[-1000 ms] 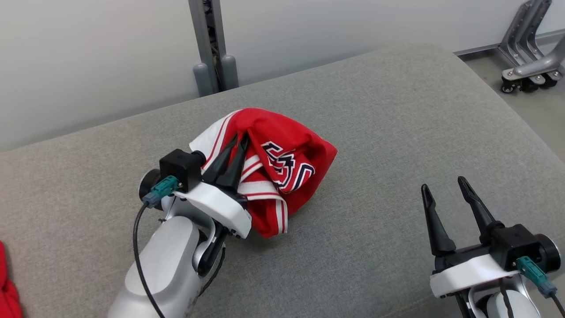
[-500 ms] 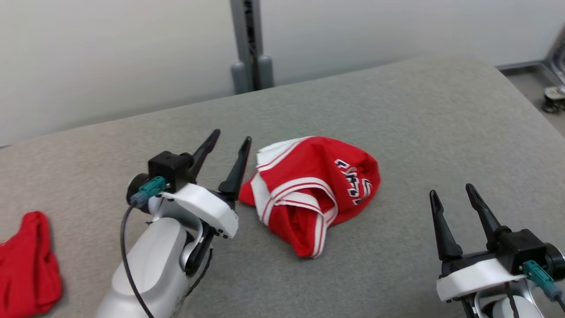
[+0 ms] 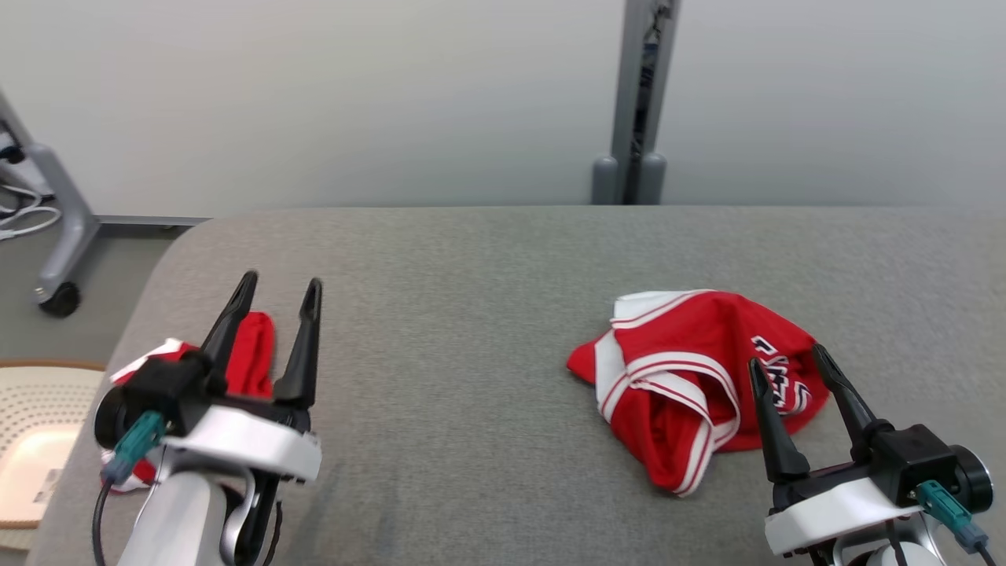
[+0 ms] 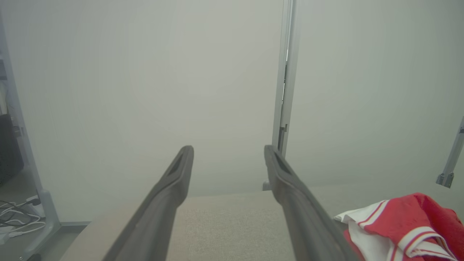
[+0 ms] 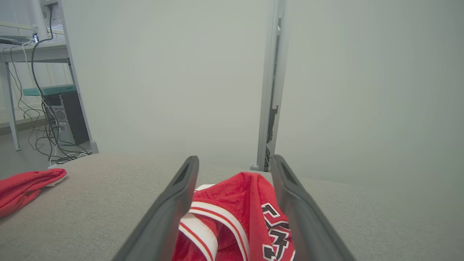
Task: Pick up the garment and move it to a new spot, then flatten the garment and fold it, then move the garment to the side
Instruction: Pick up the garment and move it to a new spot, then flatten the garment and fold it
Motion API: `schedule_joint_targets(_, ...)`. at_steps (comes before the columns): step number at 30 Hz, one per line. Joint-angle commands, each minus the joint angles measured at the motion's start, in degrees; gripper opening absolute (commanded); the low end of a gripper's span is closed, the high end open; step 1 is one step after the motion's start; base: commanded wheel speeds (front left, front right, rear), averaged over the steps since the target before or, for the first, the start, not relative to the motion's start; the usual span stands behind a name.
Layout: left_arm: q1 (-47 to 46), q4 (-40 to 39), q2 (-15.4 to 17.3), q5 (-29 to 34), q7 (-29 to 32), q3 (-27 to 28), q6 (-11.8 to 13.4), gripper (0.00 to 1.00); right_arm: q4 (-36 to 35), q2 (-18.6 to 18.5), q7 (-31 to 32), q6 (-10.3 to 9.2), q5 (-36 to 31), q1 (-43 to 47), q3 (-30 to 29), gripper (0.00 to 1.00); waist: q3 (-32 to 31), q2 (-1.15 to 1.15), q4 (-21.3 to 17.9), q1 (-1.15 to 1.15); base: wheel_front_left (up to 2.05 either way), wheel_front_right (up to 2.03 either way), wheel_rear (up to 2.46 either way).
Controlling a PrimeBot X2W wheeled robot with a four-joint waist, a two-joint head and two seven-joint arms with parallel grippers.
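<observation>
The red garment is seen lying crumpled on the grey fabric-covered counter, right of the middle in the head view and just in front of the right gripper. No clear front or neck end can be made out. The heap is spread mostly from side to side, and one narrower lobe is drawn down towards the robot. White bands with red stripes are folded across its left and near parts. Dark-and-white lettering is shown on its right side, creased and partly covered by the right gripper's fingers, so it cannot be read. The right gripper is held with its fingers well apart and nothing between them. The cloth is not touched. The left gripper is found far to the left, well apart from the garment, its fingers likewise spread and empty. A second red cloth is largely hidden behind it. A pale perforated object is cut off by the left edge. A grey post is set against the wall beyond the counter.
</observation>
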Motion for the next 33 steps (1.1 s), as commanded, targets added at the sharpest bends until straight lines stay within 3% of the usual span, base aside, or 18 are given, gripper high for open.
schedule_joint_targets(1,3.0,-1.9,0.0,1.1,-0.1,1.7,0.2,1.00,-0.5,-0.5,-0.2,-0.02,0.0,1.0,-0.1,1.00,-1.9,0.00,3.4,0.00,0.00,0.00,0.00)
schedule_joint_targets(16,17.5,-4.8,-5.6,5.2,-0.1,7.2,-0.3,1.00,-0.7,-0.4,-0.2,-0.02,5.4,6.6,-2.6,1.00,-4.7,0.00,4.1,0.00,0.00,0.00,0.00)
schedule_joint_targets(33,18.1,-6.9,-5.9,2.9,-0.1,4.7,0.6,1.00,-0.4,-0.5,-0.2,-0.02,4.7,5.8,-2.2,1.00,-4.1,0.00,0.8,0.00,0.00,0.00,0.00)
